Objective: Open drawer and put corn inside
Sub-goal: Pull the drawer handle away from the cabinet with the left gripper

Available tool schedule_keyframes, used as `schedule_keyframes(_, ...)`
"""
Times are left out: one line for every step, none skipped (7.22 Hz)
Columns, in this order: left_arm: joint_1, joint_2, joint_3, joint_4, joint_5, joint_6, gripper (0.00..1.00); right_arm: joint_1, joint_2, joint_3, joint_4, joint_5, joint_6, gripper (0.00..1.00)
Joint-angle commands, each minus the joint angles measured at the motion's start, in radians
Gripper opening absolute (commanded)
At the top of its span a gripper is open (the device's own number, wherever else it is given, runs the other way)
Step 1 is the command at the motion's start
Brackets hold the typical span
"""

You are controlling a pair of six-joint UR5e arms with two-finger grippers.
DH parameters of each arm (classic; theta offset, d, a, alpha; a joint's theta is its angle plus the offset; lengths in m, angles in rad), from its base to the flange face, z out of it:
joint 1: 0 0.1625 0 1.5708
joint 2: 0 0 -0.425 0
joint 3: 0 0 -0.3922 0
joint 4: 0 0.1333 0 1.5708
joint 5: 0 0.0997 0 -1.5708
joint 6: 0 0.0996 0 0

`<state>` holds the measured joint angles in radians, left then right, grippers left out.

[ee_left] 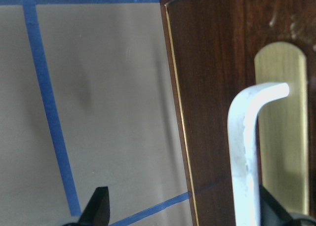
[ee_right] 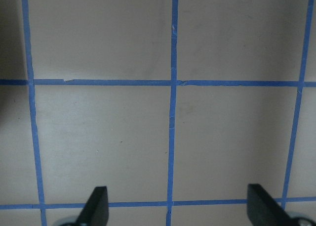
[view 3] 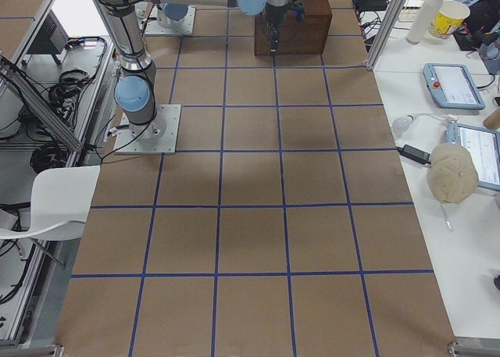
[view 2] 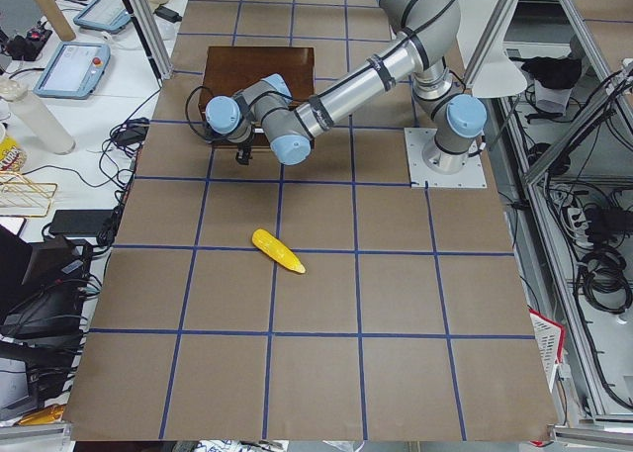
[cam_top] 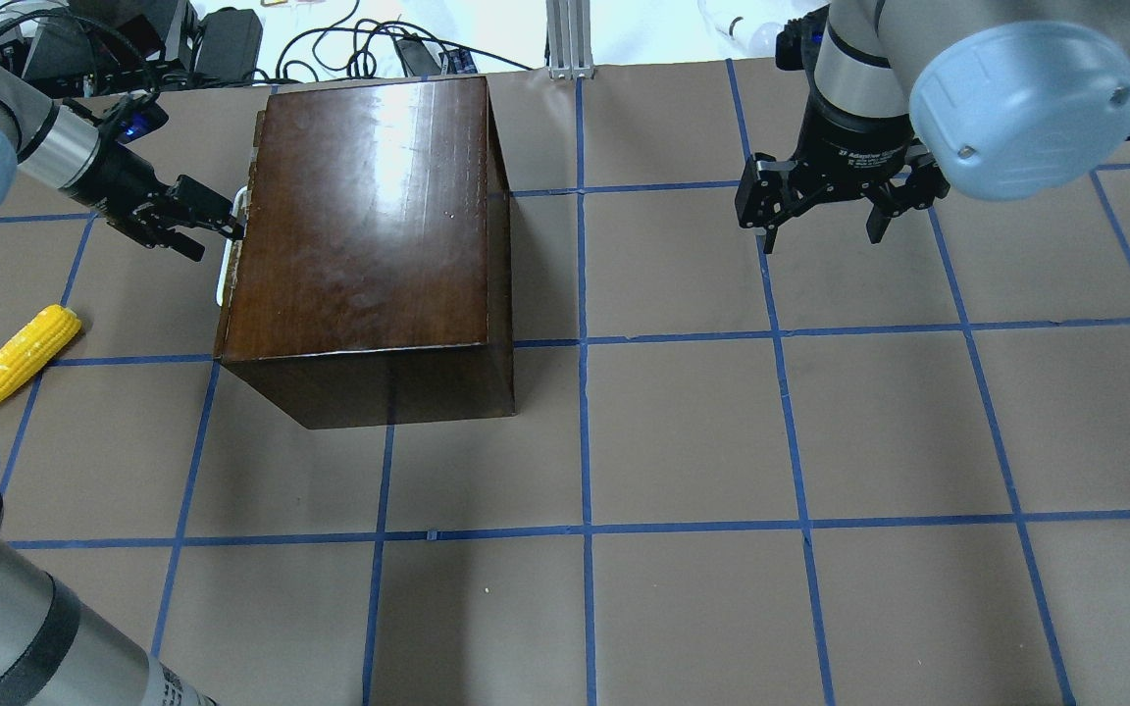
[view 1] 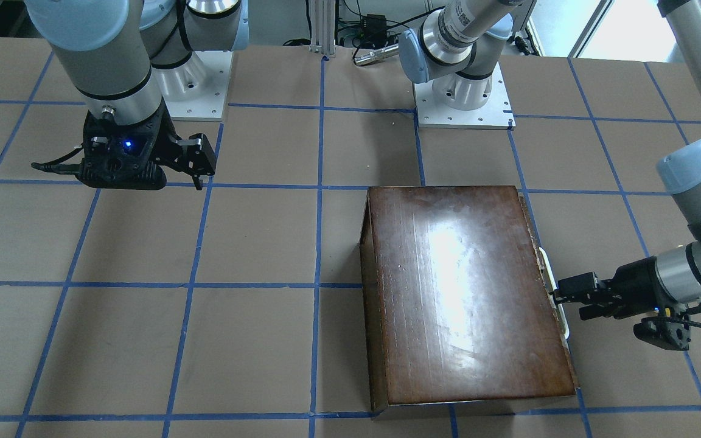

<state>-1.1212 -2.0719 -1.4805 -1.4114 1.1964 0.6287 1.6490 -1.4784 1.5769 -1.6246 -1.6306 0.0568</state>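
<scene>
The dark-brown wooden box (cam_top: 369,216) stands on the table with its drawer shut. The drawer's front panel (ee_left: 217,87) faces my left arm and carries a white handle (ee_left: 244,147), which also shows in the overhead view (cam_top: 229,245). My left gripper (cam_top: 217,235) is open and level with the handle. In the left wrist view (ee_left: 185,211) the handle bar lies between the fingertips, close to the right-hand one. The yellow corn (cam_top: 24,355) lies on the table to the left of the box, apart from both grippers. My right gripper (cam_top: 825,221) is open and empty, hanging above bare table far right of the box.
The table (cam_top: 683,431) is brown paper with a blue tape grid. The arm bases (view 1: 463,103) stand at the robot's edge of the table. Cables and devices (cam_top: 231,44) lie past the far edge behind the box. The corn also shows in the exterior left view (view 2: 278,251).
</scene>
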Motion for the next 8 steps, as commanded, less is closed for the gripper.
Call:
schedule_keyframes(0.001,-0.001,0.000,0.000,0.012,0.021,1.00,0.000,0.000,0.000,0.000,0.000,0.000,1.00)
schedule_keyframes(0.003,-0.001,0.002,0.000,0.012,0.029,1.00,0.000,0.000,0.000,0.000,0.000,0.000,1.00)
schedule_keyframes(0.003,-0.002,0.018,-0.001,0.014,0.031,1.00,0.000,0.000,0.000,0.000,0.000,0.000,1.00)
schedule_keyframes(0.003,-0.005,0.037,-0.012,0.014,0.031,1.00,0.000,0.000,0.000,0.000,0.000,0.000,1.00)
schedule_keyframes(0.004,-0.010,0.042,-0.014,0.014,0.032,1.00,0.000,0.000,0.000,0.000,0.000,0.000,1.00)
schedule_keyframes(0.004,-0.010,0.042,-0.014,0.015,0.034,1.00,0.000,0.000,0.000,-0.001,0.000,0.000,1.00)
schedule_keyframes(0.006,-0.010,0.042,-0.014,0.015,0.035,1.00,0.000,0.000,0.000,0.000,0.000,0.000,1.00)
schedule_keyframes(0.004,-0.010,0.043,-0.011,0.050,0.036,1.00,0.000,0.000,0.000,-0.001,0.000,0.000,1.00)
